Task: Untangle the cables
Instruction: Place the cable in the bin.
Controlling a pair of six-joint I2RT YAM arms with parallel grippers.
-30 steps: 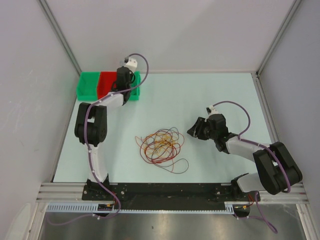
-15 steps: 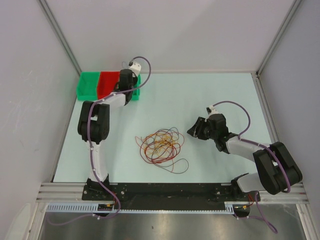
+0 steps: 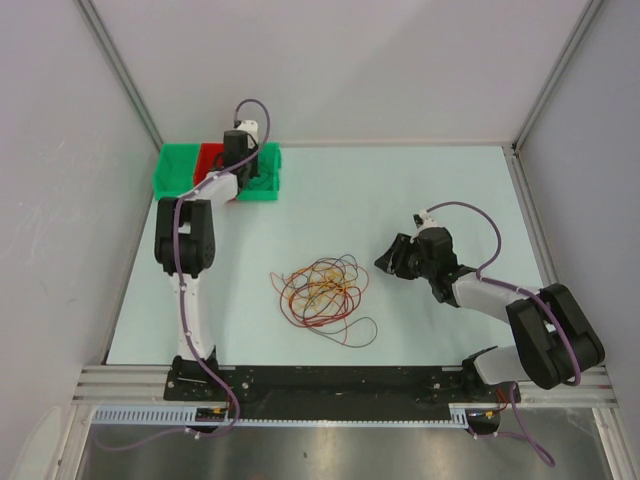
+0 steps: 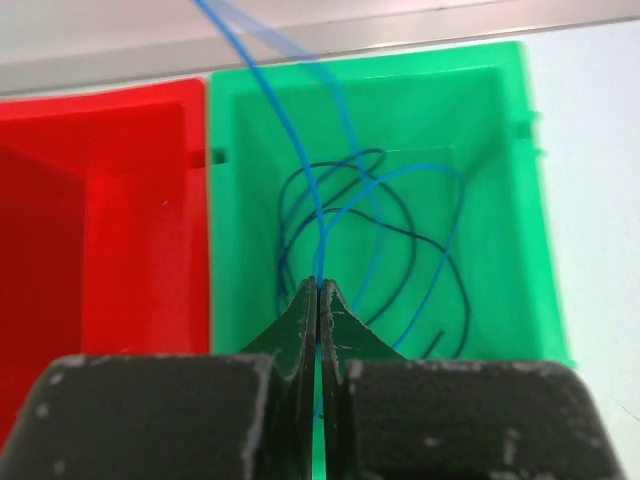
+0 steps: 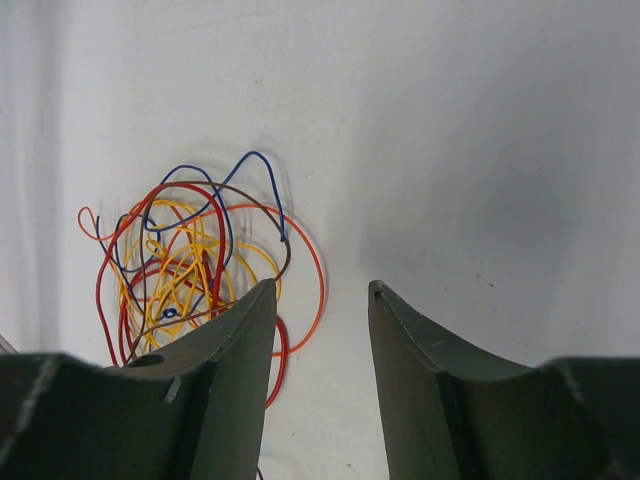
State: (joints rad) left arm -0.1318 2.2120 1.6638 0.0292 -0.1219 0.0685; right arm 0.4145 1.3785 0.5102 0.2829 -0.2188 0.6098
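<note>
A tangle of red, orange, yellow, blue and brown cables (image 3: 322, 293) lies on the table in front of the arms; the same cables (image 5: 190, 265) fill the left of the right wrist view. My left gripper (image 4: 318, 290) hangs over the green bin (image 4: 500, 200), shut on a thin blue cable (image 4: 318, 210) that runs up out of the frame. More blue and dark cables (image 4: 400, 250) lie coiled in that bin. My right gripper (image 5: 320, 290) stands open just right of the tangle, nothing between its fingers.
A red bin (image 4: 100, 220) adjoins the green one on its left; in the top view the bins (image 3: 195, 172) sit at the table's far left corner against the wall. White walls enclose the pale table (image 3: 430, 190).
The left arm has come down over the bins, its gripper now above the green one beside the red. The right arm and the tangle have not moved.
</note>
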